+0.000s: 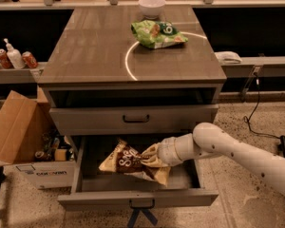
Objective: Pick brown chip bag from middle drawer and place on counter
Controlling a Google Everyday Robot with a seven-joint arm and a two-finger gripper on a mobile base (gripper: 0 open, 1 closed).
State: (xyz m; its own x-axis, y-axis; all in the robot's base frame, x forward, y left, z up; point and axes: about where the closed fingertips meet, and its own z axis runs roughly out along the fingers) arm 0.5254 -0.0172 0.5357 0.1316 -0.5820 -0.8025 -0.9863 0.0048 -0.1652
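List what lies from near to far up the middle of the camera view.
Middle drawer front → brown chip bag, with the gripper at its right end inside the drawer → closed drawer front → counter → green chip bag → white bowl.

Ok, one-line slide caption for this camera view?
Gripper at the brown chip bag inside the open middle drawer; green chip bag sits on the counter.
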